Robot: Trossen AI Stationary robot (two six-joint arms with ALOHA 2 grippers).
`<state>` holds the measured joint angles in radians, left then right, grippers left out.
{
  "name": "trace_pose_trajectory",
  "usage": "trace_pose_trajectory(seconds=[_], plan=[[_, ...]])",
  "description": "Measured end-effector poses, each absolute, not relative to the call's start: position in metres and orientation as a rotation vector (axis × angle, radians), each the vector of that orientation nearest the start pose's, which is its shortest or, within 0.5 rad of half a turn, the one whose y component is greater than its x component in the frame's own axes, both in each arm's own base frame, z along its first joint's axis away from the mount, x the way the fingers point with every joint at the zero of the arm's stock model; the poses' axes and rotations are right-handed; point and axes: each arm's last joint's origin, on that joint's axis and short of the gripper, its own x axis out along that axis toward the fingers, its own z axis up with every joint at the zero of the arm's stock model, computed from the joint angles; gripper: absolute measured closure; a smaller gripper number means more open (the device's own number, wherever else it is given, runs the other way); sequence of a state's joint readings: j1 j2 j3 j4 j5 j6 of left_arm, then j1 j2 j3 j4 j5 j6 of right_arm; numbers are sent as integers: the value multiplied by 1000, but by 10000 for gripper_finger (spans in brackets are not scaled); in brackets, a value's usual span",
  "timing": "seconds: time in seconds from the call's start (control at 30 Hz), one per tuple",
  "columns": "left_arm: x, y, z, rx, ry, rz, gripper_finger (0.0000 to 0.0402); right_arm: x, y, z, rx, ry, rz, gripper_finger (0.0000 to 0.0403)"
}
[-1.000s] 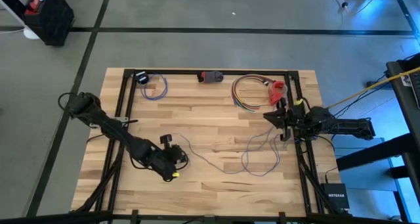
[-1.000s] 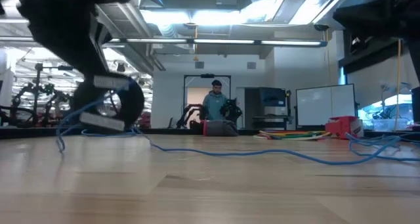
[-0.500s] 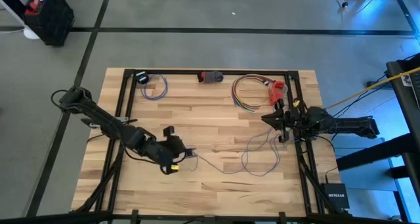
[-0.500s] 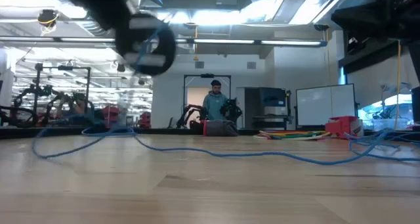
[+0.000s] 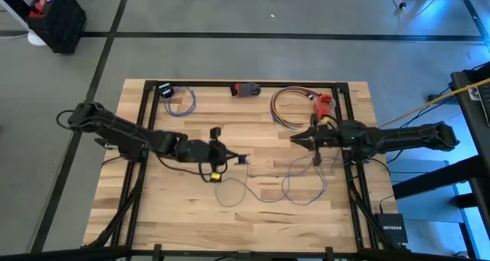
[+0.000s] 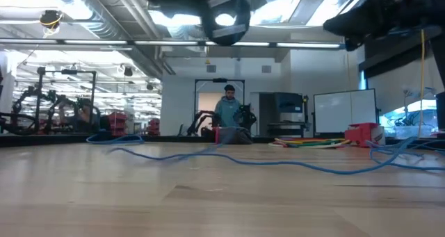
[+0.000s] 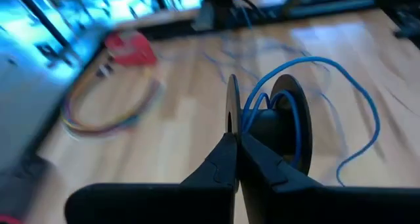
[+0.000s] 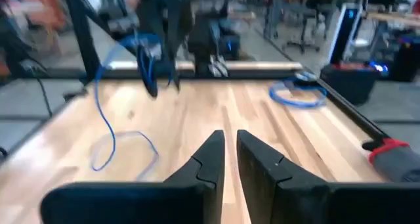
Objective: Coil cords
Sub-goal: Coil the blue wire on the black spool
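The cord is a long thin blue-grey wire (image 5: 264, 200) lying in loose loops on the wooden table (image 5: 253, 219). One end is wound on a small black spool-like disc (image 7: 279, 122). My left gripper (image 5: 232, 156) is near the table's middle, shut on that disc and holding it in the air (image 6: 226, 18). My right gripper (image 5: 294, 138) reaches in from the table's right edge. Its fingers stand a little apart (image 8: 227, 137) with nothing between them. It points at the disc and wire (image 8: 152, 63) farther off. My left gripper pinches the rim of one thin flange of the disc (image 7: 231, 102) between its two shut fingers. The fingers come from the table's left, slanting a little downward. The disc is lifted clear of the table. The wire (image 7: 357, 99) loops out of it and hangs slack to the table.
A ring of coloured cables (image 5: 287, 108) and a red object (image 5: 325, 104) lie at the far right. A dark and red object (image 5: 245, 89) and a small blue coil (image 5: 178, 99) lie along the far edge. A person (image 6: 229, 112) stands in the room beyond.
My left gripper has risen and swung toward the table's right and far side, rolling its wrist. It carries the disc up clear of the table and drags the nearby wire after it. My right gripper has reached out toward the table's middle.
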<state>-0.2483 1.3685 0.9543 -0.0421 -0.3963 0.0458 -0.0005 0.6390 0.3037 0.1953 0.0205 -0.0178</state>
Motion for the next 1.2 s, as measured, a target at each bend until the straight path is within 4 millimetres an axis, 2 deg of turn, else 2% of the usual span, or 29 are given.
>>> trace_pose_trajectory(seconds=[0.13, 0.23, 0.37, 0.47, 0.7, 0.97, 1.2], plan=[[299, -46, 282, 196, 384, 188, 401, 170, -3, 235, -81, 217, -89, 356], [302, -36, 283, 187, 370, 221, 401, 178, -3, 247, -98, 209, -94, 356], [310, -29, 283, 190, 327, 164, 401, 186, -3, 260, -95, 190, -80, 356], [317, -28, 278, 194, 311, 97, 401, 192, -3, 259, -82, 211, -79, 356], [327, -28, 262, 223, 353, 85, 401, 217, 1, 248, 49, 302, 39, 346], [326, -30, 260, 219, 377, 77, 401, 250, 1, 259, -53, 348, 59, 291], [325, -30, 258, 200, 395, 81, 401, 253, 3, 268, -75, 359, 115, 286]])
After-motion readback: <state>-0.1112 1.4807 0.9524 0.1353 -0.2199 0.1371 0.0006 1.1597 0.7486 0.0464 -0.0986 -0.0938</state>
